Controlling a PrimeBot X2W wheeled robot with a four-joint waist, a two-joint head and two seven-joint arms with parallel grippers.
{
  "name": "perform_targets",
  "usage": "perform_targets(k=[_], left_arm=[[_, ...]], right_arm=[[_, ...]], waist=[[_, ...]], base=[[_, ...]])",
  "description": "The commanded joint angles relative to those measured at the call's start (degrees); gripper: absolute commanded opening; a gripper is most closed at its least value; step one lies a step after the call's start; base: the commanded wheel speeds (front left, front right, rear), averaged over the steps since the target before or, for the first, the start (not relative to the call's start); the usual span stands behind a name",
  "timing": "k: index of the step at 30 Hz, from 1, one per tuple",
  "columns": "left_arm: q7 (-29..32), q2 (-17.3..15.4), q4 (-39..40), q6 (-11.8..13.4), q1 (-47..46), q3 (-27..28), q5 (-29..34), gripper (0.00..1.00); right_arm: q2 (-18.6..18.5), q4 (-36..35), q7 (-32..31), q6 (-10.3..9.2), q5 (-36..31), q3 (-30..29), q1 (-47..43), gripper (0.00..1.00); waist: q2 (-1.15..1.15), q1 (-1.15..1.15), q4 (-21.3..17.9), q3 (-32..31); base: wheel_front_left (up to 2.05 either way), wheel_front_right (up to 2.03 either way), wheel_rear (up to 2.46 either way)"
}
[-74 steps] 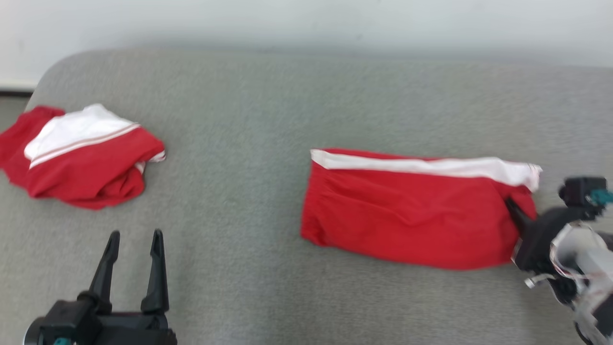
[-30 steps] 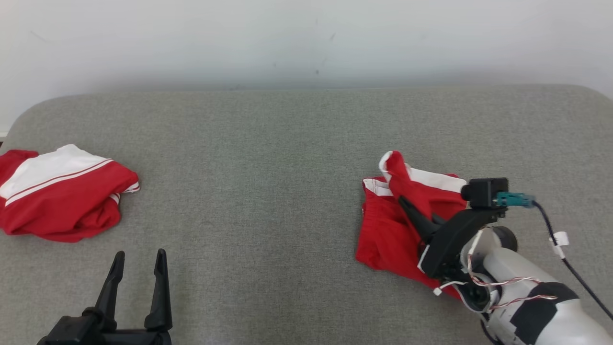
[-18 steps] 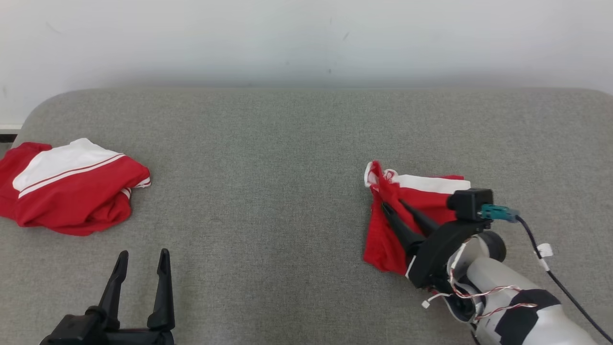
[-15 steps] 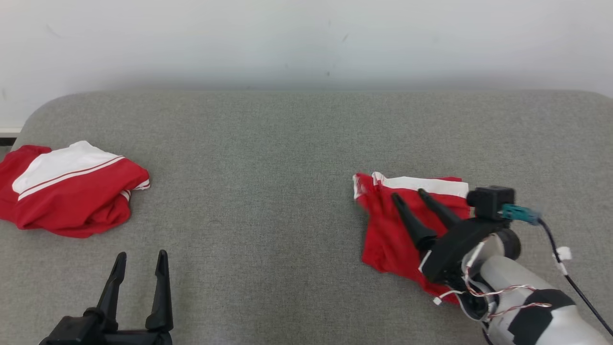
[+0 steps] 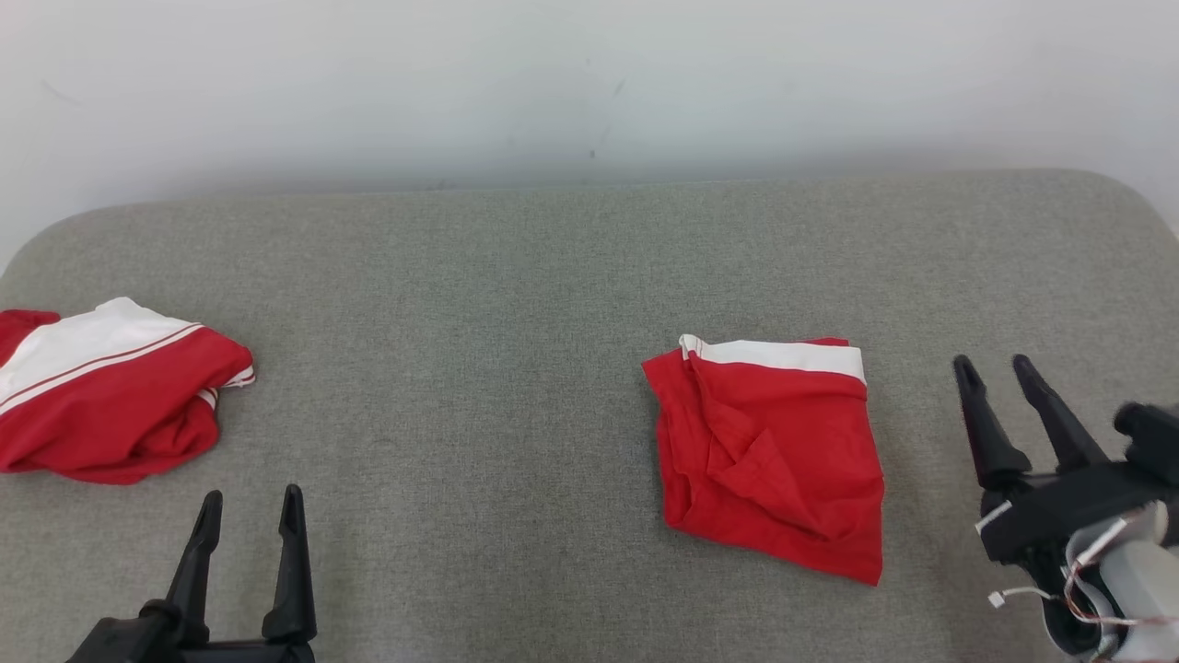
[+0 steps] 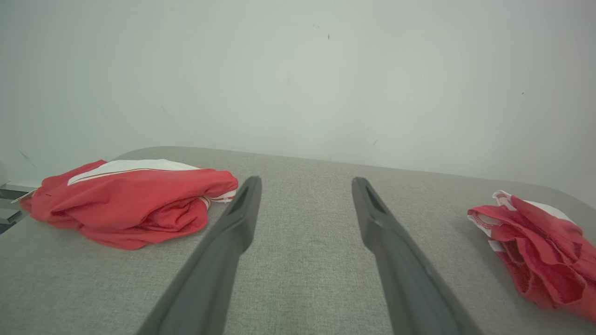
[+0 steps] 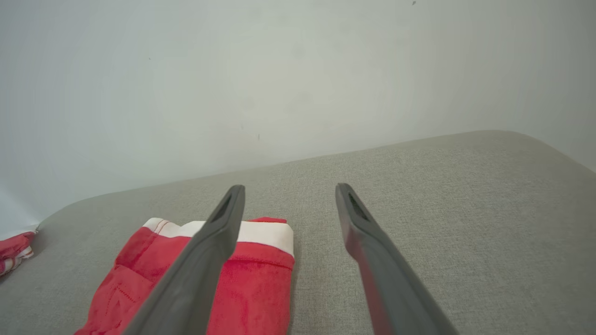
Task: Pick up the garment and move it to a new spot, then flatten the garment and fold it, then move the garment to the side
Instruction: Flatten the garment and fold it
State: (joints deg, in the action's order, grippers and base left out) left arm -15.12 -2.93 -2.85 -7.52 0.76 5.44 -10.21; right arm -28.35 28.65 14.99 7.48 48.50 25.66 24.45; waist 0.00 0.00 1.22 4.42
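A red garment (image 5: 769, 453) with a white band along its far edge lies folded into a rough square on the grey cushioned surface (image 5: 516, 304), right of centre. It also shows at the right in the left wrist view (image 6: 535, 251) and at the lower left in the right wrist view (image 7: 242, 279). My right gripper (image 5: 997, 370) stands open to the garment's right, apart from it, with nothing between its fingers (image 7: 363, 232). My left gripper (image 5: 249, 508) is open and empty near the front left.
A second red and white garment (image 5: 101, 391) lies bunched at the surface's left edge, also in the left wrist view (image 6: 135, 200). A pale wall (image 5: 589, 83) runs behind the surface. The surface's rounded right corner (image 5: 1133, 198) is near my right arm.
My right gripper opened, let go of the garment's folded-over end and drew back to the right. The garment now lies folded in a square. The head camera shifted slightly.
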Motion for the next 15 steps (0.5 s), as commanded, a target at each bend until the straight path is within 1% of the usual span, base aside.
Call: perform_targets(k=[1,4,6,7,9,10,11,12,15], left_arm=[[-0.03,0.04,0.27,0.08,0.79,0.17,-0.18,1.0],[-0.03,0.04,0.39,0.08,0.8,0.14,0.0,1.0],[-0.03,0.04,0.38,0.08,0.64,0.13,0.2,1.0],[-0.03,0.05,0.29,0.08,0.48,0.07,0.41,1.0],[-0.03,0.04,0.23,0.09,0.29,-0.12,0.62,1.0],[-0.03,0.04,0.22,0.09,0.19,-0.2,0.68,1.0],[-0.03,0.05,0.21,0.09,0.07,-0.38,0.73,1.0],[-0.03,0.05,0.21,0.09,-0.04,-0.47,0.76,1.0],[-0.03,0.04,0.27,0.09,-0.4,-0.62,0.83,1.0]], right_arm=[[1.01,-1.85,0.23,0.04,-2.24,-3.59,-3.09,1.0],[2.84,-4.14,0.24,0.04,-5.11,-8.21,-7.23,1.0],[3.81,-5.25,0.25,0.04,-6.76,-9.8,-8.67,1.0],[5.04,-5.77,0.24,0.04,-8.22,-10.8,-9.87,1.0],[5.84,-5.61,0.25,0.04,-8.94,-11.44,-10.39,1.0],[6.06,-5.07,0.24,0.04,-9.24,-11.37,-10.47,0.91],[6.11,-4.36,0.18,0.04,-9.51,-11.13,-10.25,0.37],[6.19,-3.69,0.18,0.04,-9.56,-10.76,-9.76,0.0],[6.3,-0.28,0.17,0.04,-10.01,-8.98,-7.97,0.0]], waist=[[0.0,0.0,-0.11,-0.08],[0.0,0.0,-0.19,-0.08],[0.0,0.0,-0.16,-0.06],[0.0,0.0,0.0,-0.16],[0.0,0.0,0.36,-0.17],[0.0,0.0,0.6,-0.16],[0.0,0.0,0.85,-0.08],[0.0,0.0,1.08,-0.02],[0.0,0.0,1.94,0.28]], base=[[0.0,0.0,0.0],[0.0,0.0,0.0],[0.0,0.0,0.0],[0.0,0.0,0.0],[0.0,0.0,0.0],[0.0,0.0,0.0],[0.0,0.0,0.0],[0.0,0.0,0.0],[0.0,0.0,0.0]])
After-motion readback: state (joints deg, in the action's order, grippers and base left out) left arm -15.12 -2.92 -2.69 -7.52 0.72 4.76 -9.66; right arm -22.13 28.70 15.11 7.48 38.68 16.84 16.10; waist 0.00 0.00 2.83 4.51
